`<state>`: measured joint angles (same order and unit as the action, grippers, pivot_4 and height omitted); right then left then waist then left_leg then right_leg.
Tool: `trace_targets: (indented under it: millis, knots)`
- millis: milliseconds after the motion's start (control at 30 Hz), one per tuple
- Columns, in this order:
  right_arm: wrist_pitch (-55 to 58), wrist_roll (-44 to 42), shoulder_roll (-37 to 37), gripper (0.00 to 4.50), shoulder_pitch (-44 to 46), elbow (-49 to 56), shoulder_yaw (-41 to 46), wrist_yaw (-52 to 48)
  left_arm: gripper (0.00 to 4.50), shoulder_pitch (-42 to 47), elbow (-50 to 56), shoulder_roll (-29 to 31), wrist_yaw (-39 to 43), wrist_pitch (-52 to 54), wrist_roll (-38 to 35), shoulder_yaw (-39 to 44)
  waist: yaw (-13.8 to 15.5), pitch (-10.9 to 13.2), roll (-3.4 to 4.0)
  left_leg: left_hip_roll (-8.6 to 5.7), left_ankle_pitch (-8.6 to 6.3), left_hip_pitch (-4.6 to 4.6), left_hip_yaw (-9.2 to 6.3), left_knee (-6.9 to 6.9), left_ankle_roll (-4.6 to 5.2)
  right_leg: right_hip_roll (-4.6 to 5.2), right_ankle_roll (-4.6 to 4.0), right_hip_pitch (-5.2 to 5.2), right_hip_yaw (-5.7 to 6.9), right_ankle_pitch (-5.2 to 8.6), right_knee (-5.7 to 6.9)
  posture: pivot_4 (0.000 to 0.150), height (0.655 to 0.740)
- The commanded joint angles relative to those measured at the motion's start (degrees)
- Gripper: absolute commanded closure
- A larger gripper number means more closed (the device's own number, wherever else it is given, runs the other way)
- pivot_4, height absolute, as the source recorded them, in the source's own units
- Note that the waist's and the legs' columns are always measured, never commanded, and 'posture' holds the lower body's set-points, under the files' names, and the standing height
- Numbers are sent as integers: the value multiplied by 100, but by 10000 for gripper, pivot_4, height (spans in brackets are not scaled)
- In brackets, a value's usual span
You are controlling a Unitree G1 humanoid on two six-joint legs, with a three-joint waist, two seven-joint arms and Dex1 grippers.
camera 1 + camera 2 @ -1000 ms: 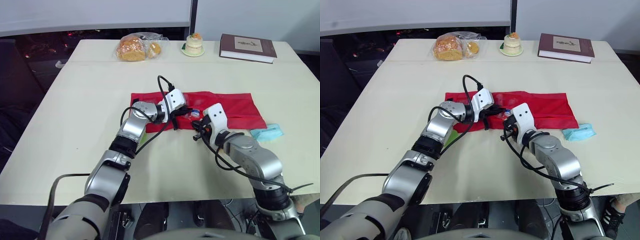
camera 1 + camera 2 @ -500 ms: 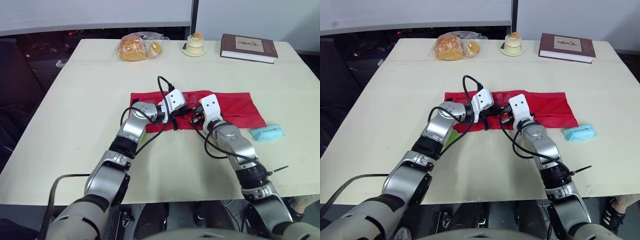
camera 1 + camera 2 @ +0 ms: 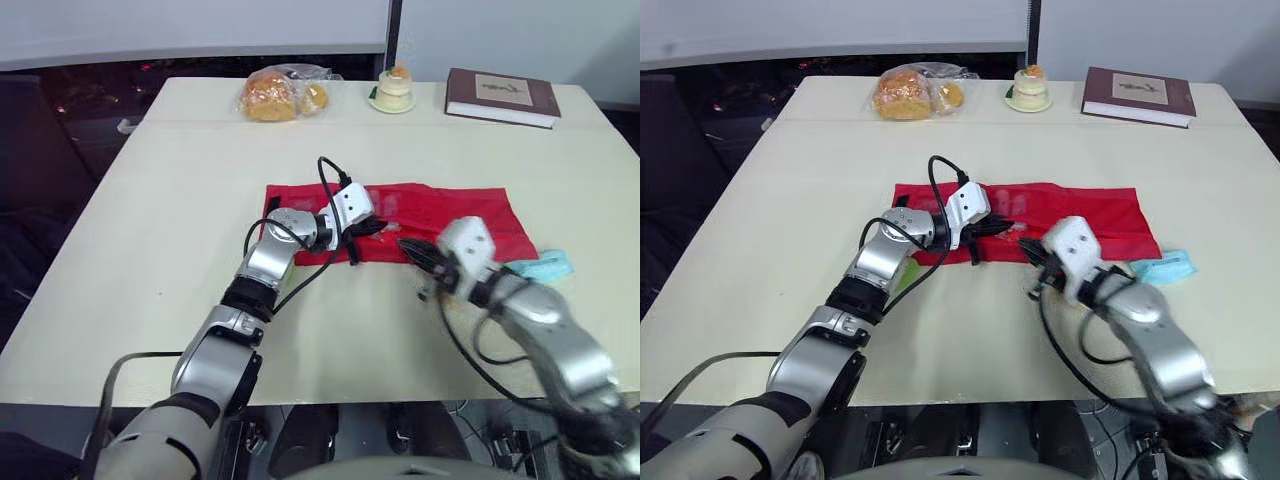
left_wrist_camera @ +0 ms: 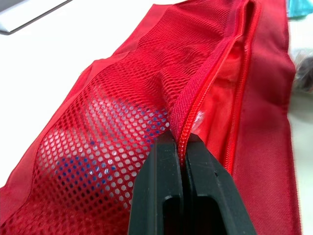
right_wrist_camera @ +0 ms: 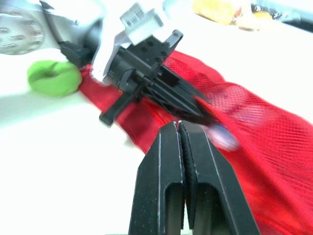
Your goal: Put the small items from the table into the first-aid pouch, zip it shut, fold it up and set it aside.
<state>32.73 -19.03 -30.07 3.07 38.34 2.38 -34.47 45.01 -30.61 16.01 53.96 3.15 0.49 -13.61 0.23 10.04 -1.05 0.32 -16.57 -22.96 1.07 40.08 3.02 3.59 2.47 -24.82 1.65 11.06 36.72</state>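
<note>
The red first-aid pouch [image 3: 445,213] lies flat at mid-table, its zipper open. My left gripper [image 3: 376,226] is shut on the pouch's zipper edge [image 4: 182,139] and lifts the mesh lip. A blue-and-white item [image 4: 110,134] shows through the mesh. My right gripper [image 3: 413,248] hovers just in front of the pouch, its fingers [image 5: 166,161] pressed shut with nothing between them. A teal packet [image 3: 546,266] lies on the table by the pouch's right end. A green roll [image 5: 54,78] sits beside the pouch's left end, under my left forearm.
Along the table's far edge stand a bag of bread [image 3: 279,95], a small cake on a plate [image 3: 392,88] and a dark red book [image 3: 502,96]. Bare tabletop [image 3: 150,250] stretches to the left of the pouch, and a small clear packet lies in front of it.
My right gripper has pulled back from the pouch's opening toward the front right. The left gripper still pinches the zipper edge in the same spot.
</note>
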Motion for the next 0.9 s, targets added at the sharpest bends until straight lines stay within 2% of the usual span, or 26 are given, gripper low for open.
trace_targets:
  millis: [33,100,133,233,267,300,333,400,600,900]
  knots:
    - [-537,-399,-344,41943,-754,197,1326,-457,45000,29,190,3,-9,-34,-61,51,52,2,-3,0,-1,5,0,0,1,0,1,6,1,1,0,1500,7289]
    - [-673,-842,-685,36867,-1439,95,2292,-1180,45000,39,135,10,-13,-55,-65,64,41,2,-3,0,-1,9,5,0,2,-1,1,6,-4,1,2,1500,7289]
    - [-583,-1234,-799,31119,-1672,59,2804,-1522,45000,53,93,17,-17,-71,-64,71,70,1,6,2,-1,11,9,1,2,-3,1,6,-5,0,3,1500,7289]
    - [-348,-2373,-1124,19640,-2235,-67,4084,-2299,45000,113,-58,22,-83,-112,-52,118,55,1,6,5,-1,16,2,4,2,-4,1,12,-1,1,4,1500,7289]
    - [-309,-2589,-1217,11817,-2382,-117,4389,-2470,45000,135,-109,19,-117,-127,-47,132,54,1,6,5,-1,19,4,4,2,-4,1,13,-3,1,6,1500,7289]
    - [-285,-2758,-1280,11047,-2543,-171,4672,-2631,45000,156,-159,12,-151,-143,-42,141,56,1,3,6,-1,19,3,4,2,-4,1,13,-3,1,6,1500,7289]
    - [-234,-2910,-1342,6340,-2686,-206,4947,-2761,45000,177,-214,-2,-194,-162,-35,150,63,1,3,9,-1,18,3,4,2,-7,1,13,-2,1,5,1500,7289]
    - [-131,-3187,-1445,1510,-2975,-253,5445,-2961,45000,212,-310,-23,-257,-202,-28,163,70,2,4,8,-1,16,-1,4,2,-6,1,13,0,1,4,1500,7289]
    - [137,-3880,-1529,1510,-3639,-189,6557,-3069,45000,429,-735,-211,-714,-226,2,265,77,2,-3,5,-2,14,4,5,2,1,18,13,-4,12,2,1500,7289]
    - [39,-4184,-1312,1510,-4139,96,6852,-2920,45000,608,-1102,-328,-854,-364,15,302,75,3,-3,6,-3,12,3,4,3,3,21,12,-3,13,2,1500,7289]
